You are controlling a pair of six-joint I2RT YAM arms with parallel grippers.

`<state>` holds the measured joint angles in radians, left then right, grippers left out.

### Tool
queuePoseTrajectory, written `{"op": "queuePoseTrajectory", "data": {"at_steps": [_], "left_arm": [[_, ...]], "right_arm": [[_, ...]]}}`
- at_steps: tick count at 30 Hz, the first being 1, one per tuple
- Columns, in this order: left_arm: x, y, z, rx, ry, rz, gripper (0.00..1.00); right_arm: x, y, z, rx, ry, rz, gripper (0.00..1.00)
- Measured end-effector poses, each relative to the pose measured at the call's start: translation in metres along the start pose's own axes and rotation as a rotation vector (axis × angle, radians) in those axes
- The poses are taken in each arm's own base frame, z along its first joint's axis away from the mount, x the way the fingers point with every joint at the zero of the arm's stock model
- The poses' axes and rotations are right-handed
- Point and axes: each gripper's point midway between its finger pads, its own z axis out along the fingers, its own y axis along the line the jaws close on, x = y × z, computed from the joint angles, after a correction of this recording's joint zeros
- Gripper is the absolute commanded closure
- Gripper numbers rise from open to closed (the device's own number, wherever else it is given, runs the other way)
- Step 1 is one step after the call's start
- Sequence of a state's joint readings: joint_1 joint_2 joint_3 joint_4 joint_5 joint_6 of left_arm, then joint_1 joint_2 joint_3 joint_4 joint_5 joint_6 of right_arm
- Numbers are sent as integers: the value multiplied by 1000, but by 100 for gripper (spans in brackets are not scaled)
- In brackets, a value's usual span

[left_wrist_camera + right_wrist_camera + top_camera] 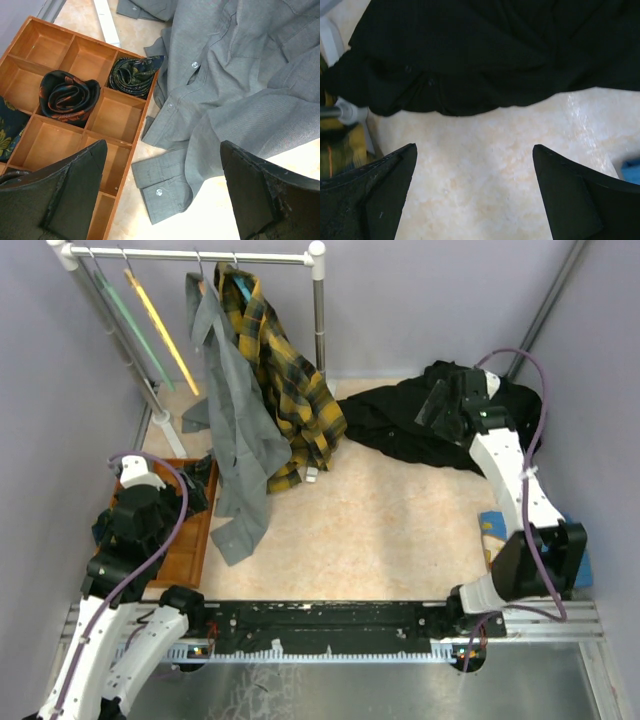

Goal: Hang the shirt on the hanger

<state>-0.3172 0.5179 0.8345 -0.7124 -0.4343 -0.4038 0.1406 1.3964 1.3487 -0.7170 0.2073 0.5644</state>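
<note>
Right hand (474, 148) hovers over the near edge of the shirt (495, 50), fingers spread wide, nothing between them. Left hand (164, 145) is likewise open and empty, above a wooden tray (112, 120) and a grey shirt (240, 85) on the left side.

The shirt lies heaped at the far right of the table (400, 530) in a crumpled black mound with no clear outline. The hanger (160, 330) hangs on the rail (190, 254) at far left, beside a pale green one and well apart from the shirt.

Handling, as I judge it: soft, limp, light fabric. It will sag and bunch from any single pinch and trail folds across the table. Slip risk is low, but grabbing two layers at once is likely.

Best hold is the collar or a shoulder seam. I can't pick out the collar from here — black on black, folds hide it. I'd pinch a raised fold at the near edge first, lift, and let the shape show itself.
</note>
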Motion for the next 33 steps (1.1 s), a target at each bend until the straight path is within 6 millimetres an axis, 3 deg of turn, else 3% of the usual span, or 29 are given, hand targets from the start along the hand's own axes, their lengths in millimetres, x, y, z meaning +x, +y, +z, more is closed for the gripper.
{"op": "queuePoseTrajectory", "data": {"at_steps": [3,8,13,18,20,28,33], "left_arm": [[-1,1,-1,-3,-4,-3,0],[-2,2,-2,-2,-11,-6,0],[-2,1,-3,0,-13,-7,0],[-3,2,-3,-1,-14,-8,0],[-3,2,-3,-1,-14,-8,0],[-2,2,-3,-1,-14,-8,0],[-2,2,-3,-1,-14,-8,0]], "right_arm": [[-18,0,34,55,-5,23,1],[-32,8,94,104,34,-18,1],[-20,10,151,152,117,-92,1],[1,-1,176,192,194,-170,4],[3,-4,182,204,204,-194,16],[-1,-7,185,206,199,-267,98],[-6,-6,186,207,180,-274,100]]}}
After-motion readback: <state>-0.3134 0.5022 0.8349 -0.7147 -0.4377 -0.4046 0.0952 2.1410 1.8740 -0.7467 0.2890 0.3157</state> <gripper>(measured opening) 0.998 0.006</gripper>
